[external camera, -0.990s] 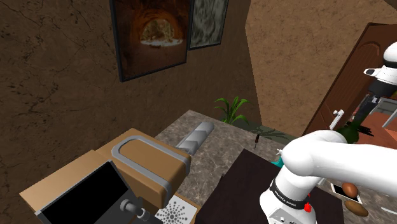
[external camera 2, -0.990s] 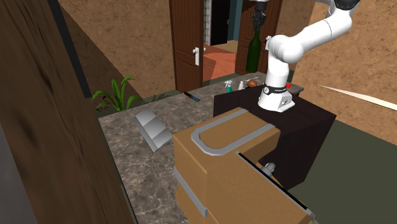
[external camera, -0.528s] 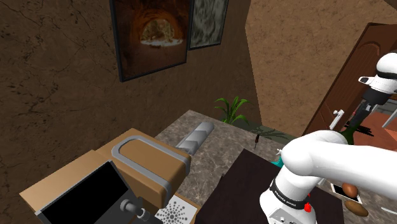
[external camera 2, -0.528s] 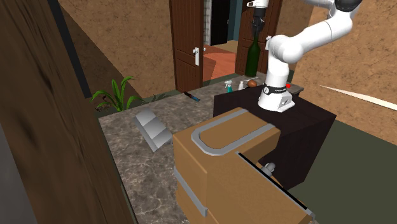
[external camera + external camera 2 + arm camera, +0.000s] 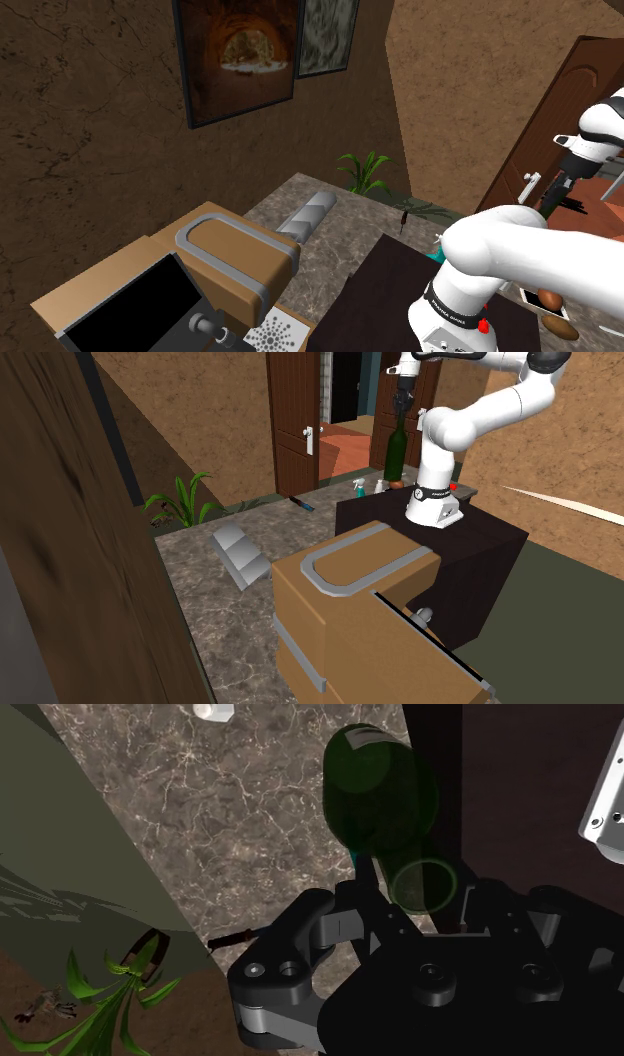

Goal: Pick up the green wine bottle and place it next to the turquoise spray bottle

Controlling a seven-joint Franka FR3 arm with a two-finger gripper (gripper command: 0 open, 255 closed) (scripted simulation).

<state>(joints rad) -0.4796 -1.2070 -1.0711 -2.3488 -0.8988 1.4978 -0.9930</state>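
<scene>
claw clasps green wine bottle neck; shoulder view's arm mostly hides it.

Soft, even simulator light with a few hard-edged shadows; the wrist view is the dimmest.

In the shoulder view the white arm is the brightest thing, shading gently to grey along its underside, while the brown walls stay flat and mid-toned. The second exterior view has a dark wooden panel close at its left and a thin pale streak at its right. In the wrist view the gripper is a near-black mass with faint grey edges. The green wine bottle is dark and see-through with one small pale glint. Dark streaked shadows lie on the olive floor beside the plant.
</scene>
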